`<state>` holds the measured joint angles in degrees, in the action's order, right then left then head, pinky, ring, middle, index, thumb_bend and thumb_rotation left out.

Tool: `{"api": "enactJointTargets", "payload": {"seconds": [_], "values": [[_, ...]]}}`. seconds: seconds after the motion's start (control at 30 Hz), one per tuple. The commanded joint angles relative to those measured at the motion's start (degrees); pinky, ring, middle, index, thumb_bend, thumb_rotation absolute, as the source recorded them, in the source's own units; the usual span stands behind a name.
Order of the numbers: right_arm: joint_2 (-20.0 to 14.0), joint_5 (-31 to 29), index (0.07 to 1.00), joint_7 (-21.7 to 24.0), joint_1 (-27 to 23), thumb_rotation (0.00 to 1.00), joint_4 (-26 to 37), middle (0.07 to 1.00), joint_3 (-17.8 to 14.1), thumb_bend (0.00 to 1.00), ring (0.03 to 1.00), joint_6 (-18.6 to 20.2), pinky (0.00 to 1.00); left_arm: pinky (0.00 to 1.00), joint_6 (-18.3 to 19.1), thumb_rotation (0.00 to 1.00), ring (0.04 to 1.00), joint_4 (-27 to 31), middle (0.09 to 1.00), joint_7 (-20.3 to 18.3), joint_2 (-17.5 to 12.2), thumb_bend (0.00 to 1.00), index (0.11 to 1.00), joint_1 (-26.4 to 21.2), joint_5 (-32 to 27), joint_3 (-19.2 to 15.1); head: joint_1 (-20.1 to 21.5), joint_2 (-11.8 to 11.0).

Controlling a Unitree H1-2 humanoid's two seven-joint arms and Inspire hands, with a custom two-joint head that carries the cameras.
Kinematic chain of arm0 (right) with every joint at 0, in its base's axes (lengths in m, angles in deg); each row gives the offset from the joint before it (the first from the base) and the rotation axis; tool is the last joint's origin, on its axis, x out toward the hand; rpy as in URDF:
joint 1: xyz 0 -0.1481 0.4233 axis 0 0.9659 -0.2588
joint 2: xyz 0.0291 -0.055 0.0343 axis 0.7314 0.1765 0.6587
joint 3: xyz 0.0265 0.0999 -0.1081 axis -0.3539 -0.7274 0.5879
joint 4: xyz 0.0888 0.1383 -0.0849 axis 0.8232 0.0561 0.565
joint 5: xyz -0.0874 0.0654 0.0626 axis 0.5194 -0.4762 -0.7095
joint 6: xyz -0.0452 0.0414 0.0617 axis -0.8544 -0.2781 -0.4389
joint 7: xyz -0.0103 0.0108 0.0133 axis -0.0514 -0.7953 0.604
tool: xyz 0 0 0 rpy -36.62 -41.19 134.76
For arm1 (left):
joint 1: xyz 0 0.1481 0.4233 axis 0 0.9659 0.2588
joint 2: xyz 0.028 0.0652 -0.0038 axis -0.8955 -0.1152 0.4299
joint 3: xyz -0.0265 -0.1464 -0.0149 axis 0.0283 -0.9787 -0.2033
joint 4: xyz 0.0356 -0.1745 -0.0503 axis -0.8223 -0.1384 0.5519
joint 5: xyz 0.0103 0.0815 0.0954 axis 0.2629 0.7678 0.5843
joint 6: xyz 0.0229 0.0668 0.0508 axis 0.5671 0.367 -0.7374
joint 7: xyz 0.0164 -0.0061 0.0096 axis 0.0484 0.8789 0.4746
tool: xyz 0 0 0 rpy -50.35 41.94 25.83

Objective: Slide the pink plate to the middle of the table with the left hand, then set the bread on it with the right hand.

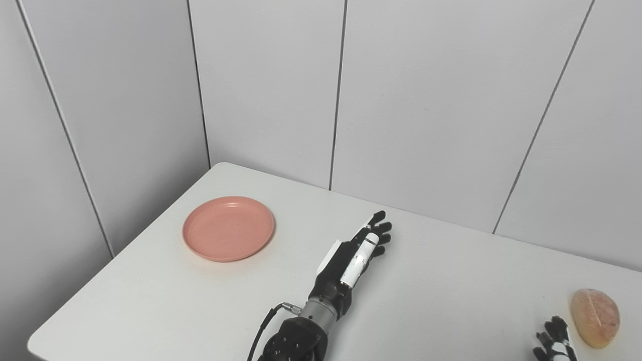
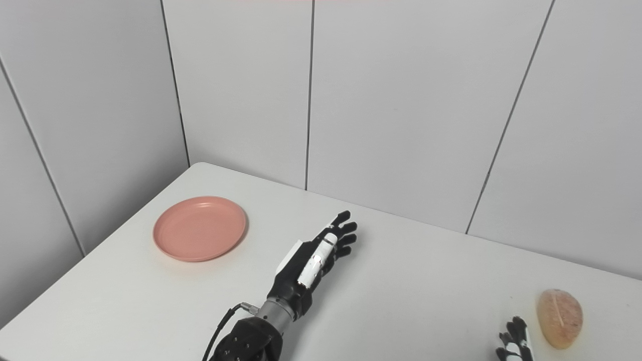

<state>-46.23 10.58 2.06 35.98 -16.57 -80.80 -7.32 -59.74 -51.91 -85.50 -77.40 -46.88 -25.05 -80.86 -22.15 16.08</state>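
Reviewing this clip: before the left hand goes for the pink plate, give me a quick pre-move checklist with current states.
1. Pink plate holds nothing: ok.
2. Left hand open, fingers extended, holding nothing: ok.
3. Left hand touching the plate: not ok; it is apart, to the plate's right.
4. Table bare between plate and hand: ok.
5. Bread lies at the table's right edge, untouched: ok.
6. Right hand open or shut: cannot tell, only its fingertips show.

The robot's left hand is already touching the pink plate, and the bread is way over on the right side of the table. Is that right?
Not quite. The left hand is not touching the pink plate; it is held open to the right of it, with bare table between them, as the left eye view shows. The bread is indeed far over on the right.
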Motion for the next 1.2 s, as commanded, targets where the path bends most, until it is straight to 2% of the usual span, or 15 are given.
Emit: {"api": "enactJointTargets", "payload": {"seconds": [0.0,0.17,0.3,0.47,0.63,0.9,1.0,1.17], "values": [[0.27,-0.4,1.0,-0.17,0.61,1.0,-1.13,1.0,-0.33,0.06,1.0,1.25,1.0,0.94,0.34,0.96,0.933,2.87,0.944,-0.23,-1.0,0.39,0.939,-3.08,-0.72,-0.79,-0.16,-0.06],[0.18,0.27,1.0,-0.42,0.69,1.0,-0.76,1.0,-0.05,0.06,1.0,1.95,1.0,0.95,2.93,0.94,0.937,4.77,0.949,0.22,-2.91,0.39,0.942,-5.13,-1.89,-3.06,-0.29,-0.21],[0.14,-0.14,1.0,-0.07,0.65,1.0,-1.1,1.0,-0.19,0.06,1.0,1.81,1.0,0.93,2.91,0.95,0.927,4.78,0.934,0.77,-4.54,0.38,0.922,-6.45,-2.06,-5.07,-0.58,-0.47],[-0.17,-0.28,1.0,0.16,0.66,1.0,-1.04,1.0,-0.1,0.06,1.0,2.03,1.0,0.91,2.2,0.95,0.916,2.83,0.923,1.28,-7.81,0.39,0.907,-9.2,-3.17,-8.61,-0.88,-0.42],[-0.25,-0.05,1.0,-0.04,0.71,1.0,-0.69,1.0,-0.1,0.06,1.0,2.6,1.0,0.92,2.07,0.99,0.926,1.67,0.926,2.51,-10.66,0.35,0.904,-11.59,-3.3,-11.36,-1.22,-0.33],[-0.35,-0.67,1.0,0.18,0.78,1.0,0.05,1.0,-0.3,0.06,1.0,3.83,1.0,0.89,4.37,0.98,0.911,0.23,0.918,3.53,-15.71,0.35,0.897,-14.18,-4.11,-15.08,-2.06,0.64],[-0.8,-0.45,1.0,0.38,0.8,1.0,-0.33,1.0,-0.23,0.08,1.0,2.77,1.0,0.89,4.99,1.0,0.908,-0.78,0.915,3.47,-17.56,0.35,0.895,-14.73,-4.89,-16.53,-2.56,0.74],[-1.47,-0.35,1.0,0.61,0.52,1.0,-1.02,0.998,-0.41,0.09,0.996,2.12,1.0,0.89,2.91,0.99,0.901,-4.78,0.908,3.85,-20.52,0.35,0.888,-15.44,-5.36,-18.97,-3.67,0.8]]}}
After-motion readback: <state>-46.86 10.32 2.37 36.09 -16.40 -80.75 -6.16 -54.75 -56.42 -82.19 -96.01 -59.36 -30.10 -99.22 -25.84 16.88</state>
